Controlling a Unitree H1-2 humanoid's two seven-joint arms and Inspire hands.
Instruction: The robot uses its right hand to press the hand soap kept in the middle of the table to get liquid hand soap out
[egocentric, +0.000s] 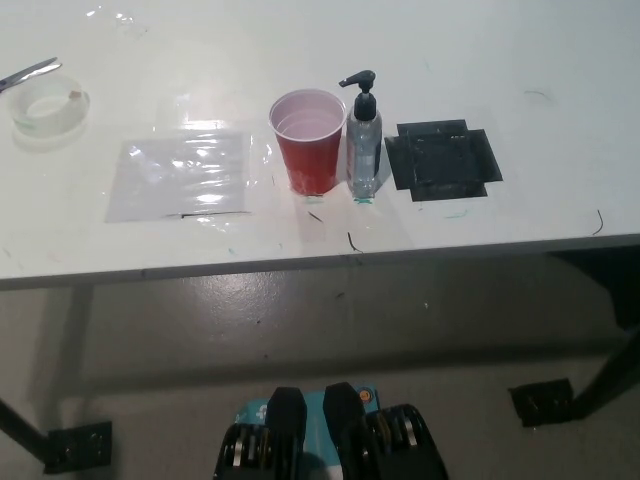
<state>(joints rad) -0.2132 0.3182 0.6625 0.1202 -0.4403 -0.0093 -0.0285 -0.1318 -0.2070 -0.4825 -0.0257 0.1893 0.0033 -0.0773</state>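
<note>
though clear-bodied, soap bottle upright

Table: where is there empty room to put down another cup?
Bare table lies behind and right of the black square, and between tape roll and plastic sheet. Crowded: red cup touches soap bottle.

Bright, even overhead light; glare on the plastic sheet at 10 o'clock. Bench blown out toward 12. Soft focus overall, dim floor at 6.
</note>
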